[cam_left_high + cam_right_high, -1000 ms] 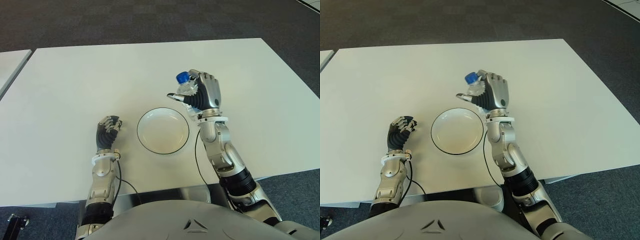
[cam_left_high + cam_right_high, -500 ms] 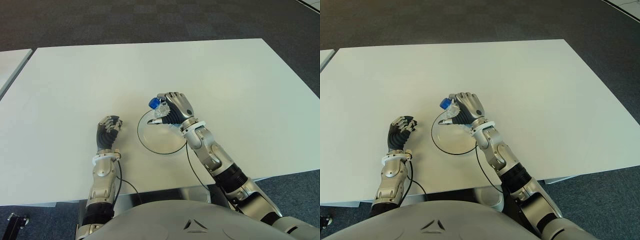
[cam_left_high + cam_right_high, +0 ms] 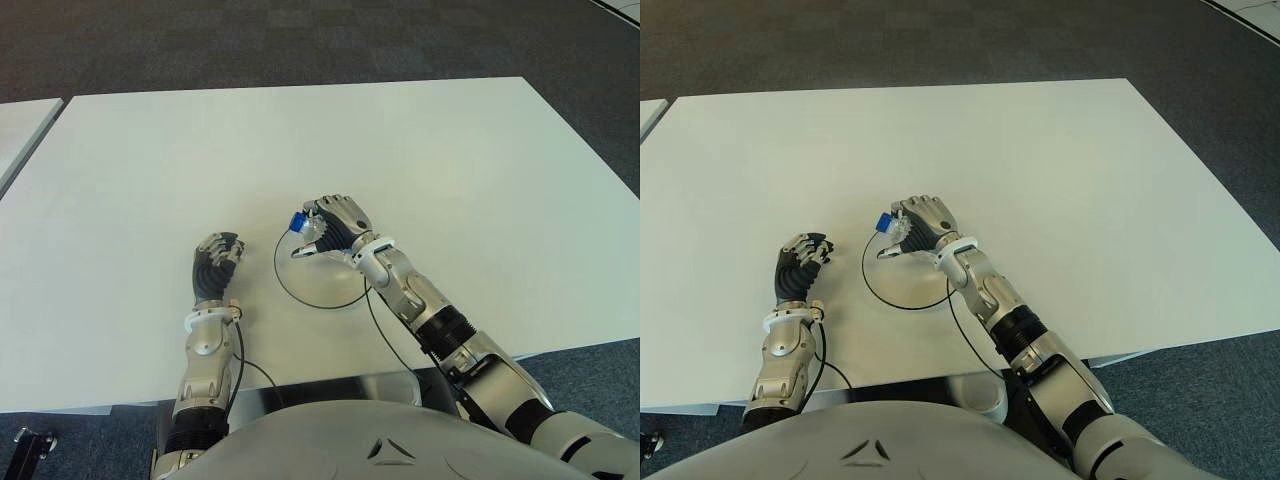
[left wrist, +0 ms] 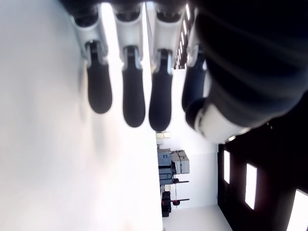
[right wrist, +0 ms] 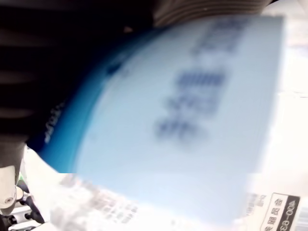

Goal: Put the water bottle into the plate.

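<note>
Rolling is the risk: the water bottle (image 3: 305, 226), clasped tilted by the right hand (image 3: 335, 224) over the plate (image 3: 300, 290), could escape; left hand (image 3: 215, 262) curled, empty

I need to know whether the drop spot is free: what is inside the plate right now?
Over the plate the right hand grips the water bottle, blue cap toward the left hand. The visible near part is bare; hand and forearm cover the rest.
</note>
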Robot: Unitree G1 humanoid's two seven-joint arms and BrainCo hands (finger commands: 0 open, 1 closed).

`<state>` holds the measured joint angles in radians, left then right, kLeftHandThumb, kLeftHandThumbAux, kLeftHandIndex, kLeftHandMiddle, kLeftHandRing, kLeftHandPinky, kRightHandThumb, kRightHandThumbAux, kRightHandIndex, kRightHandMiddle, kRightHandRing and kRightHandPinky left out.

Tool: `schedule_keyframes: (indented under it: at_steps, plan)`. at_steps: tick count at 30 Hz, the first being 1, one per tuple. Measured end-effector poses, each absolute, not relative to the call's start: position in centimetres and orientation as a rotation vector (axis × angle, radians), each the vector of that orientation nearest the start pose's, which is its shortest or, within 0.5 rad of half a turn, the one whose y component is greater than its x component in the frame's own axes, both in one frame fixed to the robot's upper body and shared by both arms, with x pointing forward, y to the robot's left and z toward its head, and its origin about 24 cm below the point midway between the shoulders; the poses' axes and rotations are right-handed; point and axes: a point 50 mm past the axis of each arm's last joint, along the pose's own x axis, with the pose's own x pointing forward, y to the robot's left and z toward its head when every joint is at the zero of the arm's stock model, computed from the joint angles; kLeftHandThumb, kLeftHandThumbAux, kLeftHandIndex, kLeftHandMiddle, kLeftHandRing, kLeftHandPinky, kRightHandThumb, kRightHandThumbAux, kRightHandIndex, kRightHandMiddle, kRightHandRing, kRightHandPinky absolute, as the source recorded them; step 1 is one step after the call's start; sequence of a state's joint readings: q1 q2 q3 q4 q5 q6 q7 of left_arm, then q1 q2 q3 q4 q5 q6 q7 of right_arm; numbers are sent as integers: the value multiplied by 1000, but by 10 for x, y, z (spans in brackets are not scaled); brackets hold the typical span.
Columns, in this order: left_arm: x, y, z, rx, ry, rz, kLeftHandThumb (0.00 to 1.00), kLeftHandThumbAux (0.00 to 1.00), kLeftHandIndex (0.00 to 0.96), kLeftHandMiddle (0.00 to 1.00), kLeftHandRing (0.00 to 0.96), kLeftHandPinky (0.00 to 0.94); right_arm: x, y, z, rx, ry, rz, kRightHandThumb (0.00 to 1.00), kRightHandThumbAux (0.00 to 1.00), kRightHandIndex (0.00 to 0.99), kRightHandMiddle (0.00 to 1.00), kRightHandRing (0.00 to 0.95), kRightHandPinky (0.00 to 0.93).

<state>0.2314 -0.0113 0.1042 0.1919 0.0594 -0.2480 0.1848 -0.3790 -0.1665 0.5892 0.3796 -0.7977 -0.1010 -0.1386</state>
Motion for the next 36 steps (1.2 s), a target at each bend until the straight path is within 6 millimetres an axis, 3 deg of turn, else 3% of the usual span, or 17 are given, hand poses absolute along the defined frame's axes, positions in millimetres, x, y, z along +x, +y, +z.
schedule_keyframes:
  at_steps: [19,26,30,31,33,36]
  plan:
    - [183,195,-27,80,177,341,704,716,428,500,485,484,286,-34,25,-1144,-307,572,724,716,439,870,879,886]
    - [183,195,-26,81,173,341,704,716,428,499,485,485,286,-34,25,-1153,-315,566,721,715,435,818,838,839]
    - [183,195,-26,81,172,341,704,716,428,498,489,489,285,-35,25,-1148,-328,555,714,713,425,730,769,768]
    - [183,195,-26,81,172,341,704,716,428,497,489,489,285,-35,25,-1146,-331,554,712,713,422,672,725,735]
    - [183,195,-26,81,172,341,704,716,428,496,489,486,285,-35,25,-1145,-332,554,651,639,244,423,524,596]
    - [183,195,-26,81,172,341,704,716,428,495,488,484,284,-35,26,-1147,-334,563,604,590,133,239,339,446]
